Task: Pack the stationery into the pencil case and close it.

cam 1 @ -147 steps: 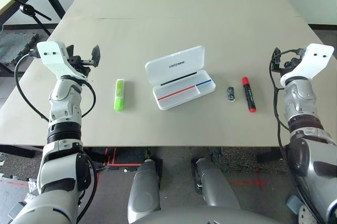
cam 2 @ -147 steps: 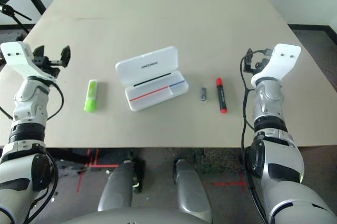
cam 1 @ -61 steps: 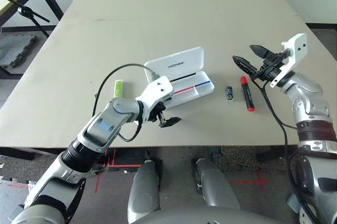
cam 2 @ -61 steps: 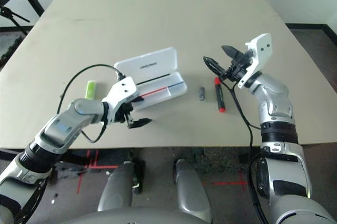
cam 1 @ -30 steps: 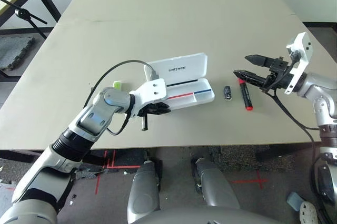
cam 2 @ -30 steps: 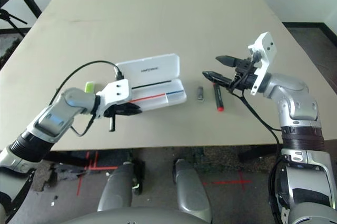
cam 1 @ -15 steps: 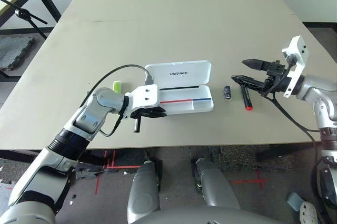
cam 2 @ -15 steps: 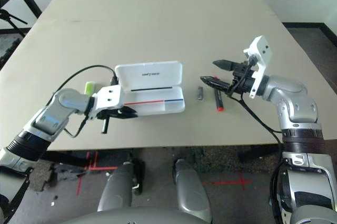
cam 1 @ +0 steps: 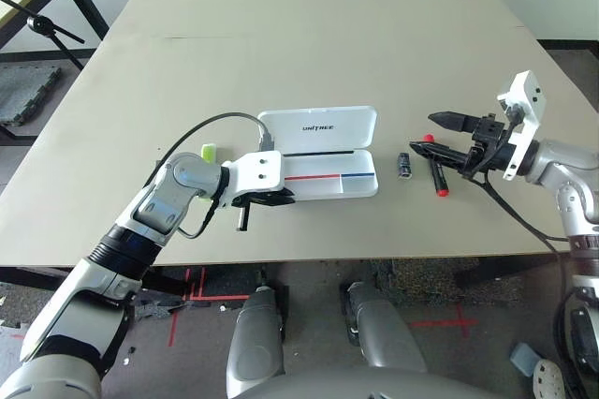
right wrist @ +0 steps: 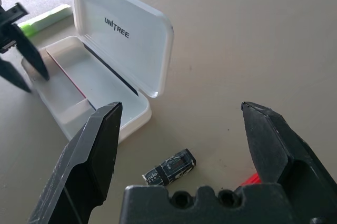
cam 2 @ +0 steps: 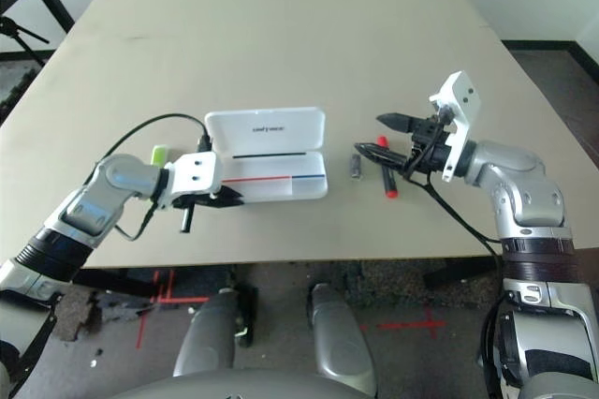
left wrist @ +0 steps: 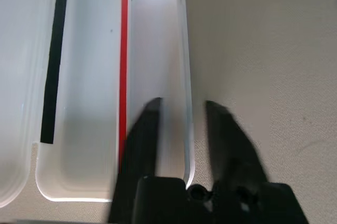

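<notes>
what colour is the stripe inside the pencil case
Red on one half, blue on the other, along the pencil case tray; clearest in the left eye view.

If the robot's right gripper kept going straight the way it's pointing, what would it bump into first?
Probably the open pencil case's lid, ahead of the open right gripper; the gripper would pass above the small dark stubby item. Depth is hard to judge.

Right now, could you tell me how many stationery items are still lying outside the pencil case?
3. The lime-green highlighter lies left of the pencil case, partly hidden by the left arm. The small dark stubby item lies right of the case, and the red-capped marker beyond it, under the right gripper.
</notes>
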`<state>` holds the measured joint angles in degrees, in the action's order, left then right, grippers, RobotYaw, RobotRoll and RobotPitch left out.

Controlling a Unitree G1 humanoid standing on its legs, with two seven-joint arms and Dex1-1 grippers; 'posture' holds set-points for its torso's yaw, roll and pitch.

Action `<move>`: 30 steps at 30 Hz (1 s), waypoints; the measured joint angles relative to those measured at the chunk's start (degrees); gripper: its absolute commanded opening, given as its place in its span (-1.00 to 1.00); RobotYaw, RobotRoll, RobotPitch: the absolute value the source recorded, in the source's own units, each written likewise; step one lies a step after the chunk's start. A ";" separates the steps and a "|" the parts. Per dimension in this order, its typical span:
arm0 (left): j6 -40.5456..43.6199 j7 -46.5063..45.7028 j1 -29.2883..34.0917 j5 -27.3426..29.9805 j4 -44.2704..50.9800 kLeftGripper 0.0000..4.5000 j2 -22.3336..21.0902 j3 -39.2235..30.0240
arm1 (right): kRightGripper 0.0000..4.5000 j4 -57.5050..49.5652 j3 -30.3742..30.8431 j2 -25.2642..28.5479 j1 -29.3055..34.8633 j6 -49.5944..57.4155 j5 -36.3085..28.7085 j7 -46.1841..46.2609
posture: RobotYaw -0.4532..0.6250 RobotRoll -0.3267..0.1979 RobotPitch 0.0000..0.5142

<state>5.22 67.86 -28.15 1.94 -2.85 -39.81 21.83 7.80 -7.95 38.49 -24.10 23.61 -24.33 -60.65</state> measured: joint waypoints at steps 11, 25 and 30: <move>8.63 0.09 5.10 10.55 13.83 0.97 -2.36 -10.99 | 1.00 -1.54 0.05 -0.03 0.56 0.45 -0.95 0.37 | -0.32 0.25 -0.45; 13.73 -1.50 8.09 19.20 19.03 0.97 -5.58 -21.71 | 1.00 -6.43 -6.72 -6.84 0.35 11.12 -2.62 25.03 | -0.34 0.25 -0.38; 13.71 -2.14 8.38 19.19 19.13 0.97 -5.49 -21.17 | 1.00 -8.00 -9.13 -9.33 0.05 16.76 -4.27 32.44 | -0.35 0.25 -0.39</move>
<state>18.93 65.72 -19.77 21.13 16.28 -45.30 0.66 -0.20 -17.08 29.16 -24.04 40.38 -28.60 -28.21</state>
